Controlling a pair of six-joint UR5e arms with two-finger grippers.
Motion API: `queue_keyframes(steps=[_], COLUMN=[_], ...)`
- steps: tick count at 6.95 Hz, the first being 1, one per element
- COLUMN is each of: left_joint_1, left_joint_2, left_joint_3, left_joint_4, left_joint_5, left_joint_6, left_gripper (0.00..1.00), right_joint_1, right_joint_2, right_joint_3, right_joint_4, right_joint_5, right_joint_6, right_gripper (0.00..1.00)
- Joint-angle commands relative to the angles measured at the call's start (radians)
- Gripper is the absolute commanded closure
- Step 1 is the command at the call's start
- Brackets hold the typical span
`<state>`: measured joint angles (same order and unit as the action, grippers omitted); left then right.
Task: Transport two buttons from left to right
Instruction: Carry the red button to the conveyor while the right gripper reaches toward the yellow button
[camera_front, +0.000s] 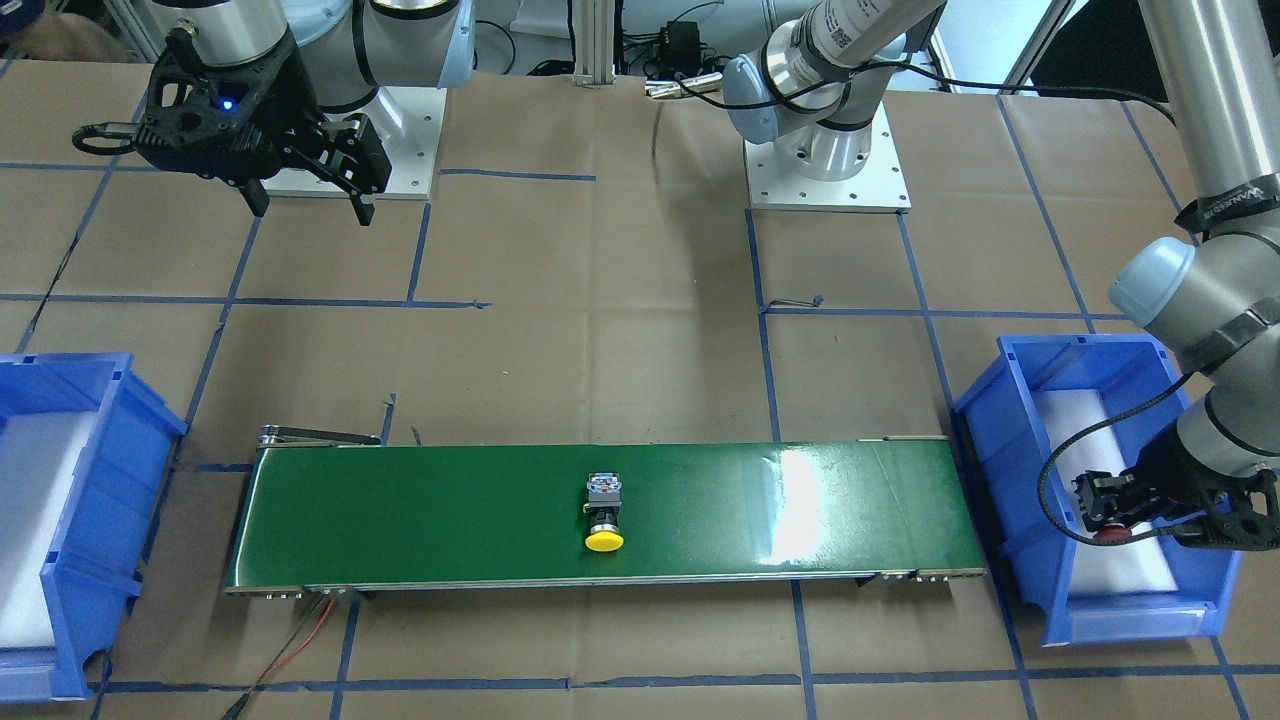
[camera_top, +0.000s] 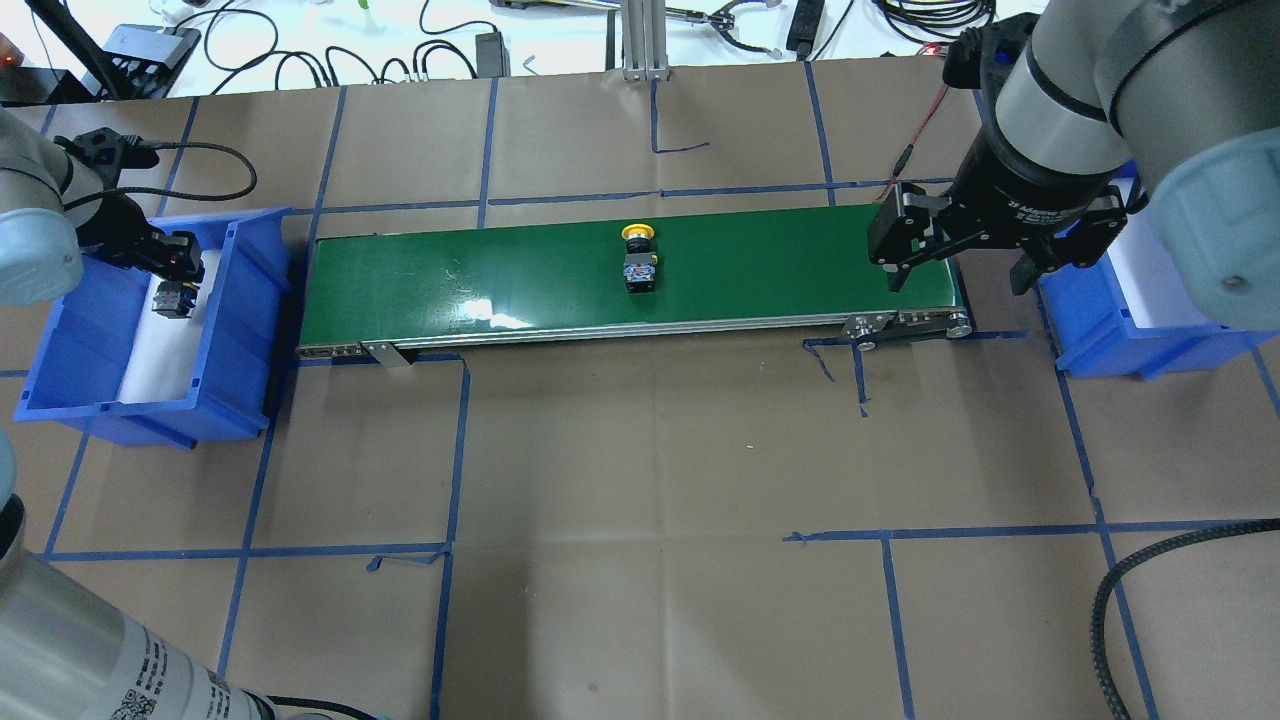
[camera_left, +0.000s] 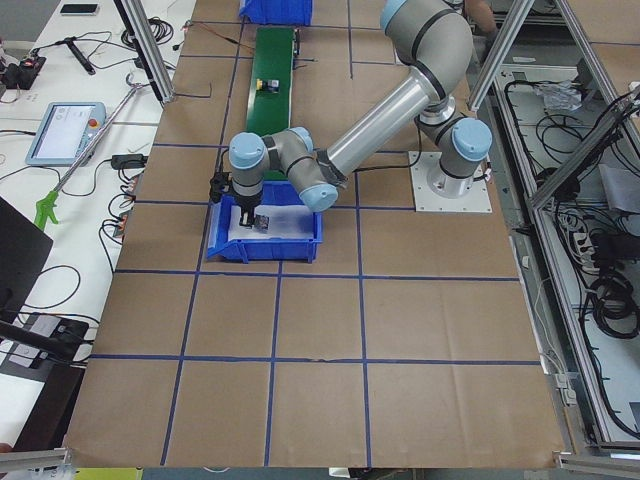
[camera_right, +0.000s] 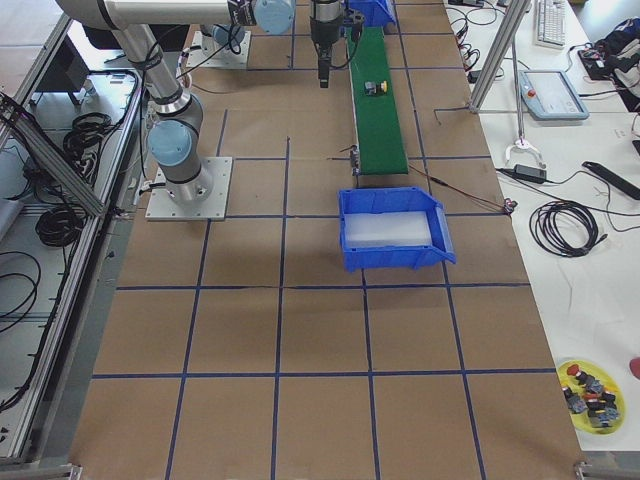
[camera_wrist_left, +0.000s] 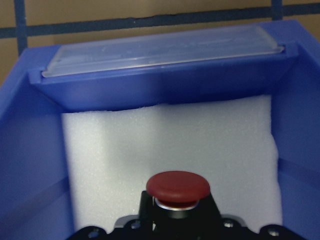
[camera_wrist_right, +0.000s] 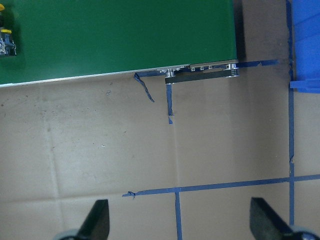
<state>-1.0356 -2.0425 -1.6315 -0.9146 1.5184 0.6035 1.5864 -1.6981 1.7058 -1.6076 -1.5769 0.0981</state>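
The yellow-capped button (camera_front: 604, 510) (camera_top: 638, 258) lies on its side at the middle of the green conveyor belt (camera_front: 420, 510) (camera_top: 480, 265). The red-capped button (camera_wrist_left: 178, 189) (camera_front: 1108, 532) is inside the blue bin (camera_top: 240, 330) (camera_front: 1010, 450) on my left, over its white foam. My left gripper (camera_top: 172, 285) (camera_front: 1105, 510) is shut on it. My right gripper (camera_top: 957, 285) (camera_front: 312, 210) hangs open and empty above the bare paper in front of the belt's right end. In the right wrist view its fingertips (camera_wrist_right: 97, 220) frame bare paper, and the yellow button (camera_wrist_right: 5, 42) shows at the top left edge.
A second blue bin (camera_top: 1100, 340) (camera_front: 110, 480) with white foam stands past the belt's right end, partly under my right arm. Brown paper with blue tape lines covers the table. Red wires (camera_front: 300, 640) trail from the belt's end on my right.
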Motion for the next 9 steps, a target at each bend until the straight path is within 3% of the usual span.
queue_keyframes(steps=[1, 4, 7, 9], left_joint_1=[0.002, -0.004, -0.105, -0.229], left_joint_2=[0.079, 0.180, 0.177, 0.165], left_joint_3=[0.056, 0.192, 0.214, 0.211], left_joint_4=[-0.167, -0.488, -0.489, -0.488], left_joint_5=[0.005, 0.029, 0.048, 0.082], left_joint_6=[0.001, -0.010, -0.095, -0.300], left_gripper=[1.00, 0.99, 0.99, 0.99], right_joint_1=[0.001, 0.001, 0.001, 0.001], right_joint_2=[0.000, 0.002, 0.012, 0.047], right_joint_3=[0.000, 0.000, 0.002, 0.003], right_joint_4=[0.000, -0.002, -0.047, -0.113], right_joint_5=[0.000, 0.000, 0.000, 0.000], right_joint_6=[0.000, 0.000, -0.012, -0.012], right_gripper=[0.00, 0.00, 0.00, 0.00])
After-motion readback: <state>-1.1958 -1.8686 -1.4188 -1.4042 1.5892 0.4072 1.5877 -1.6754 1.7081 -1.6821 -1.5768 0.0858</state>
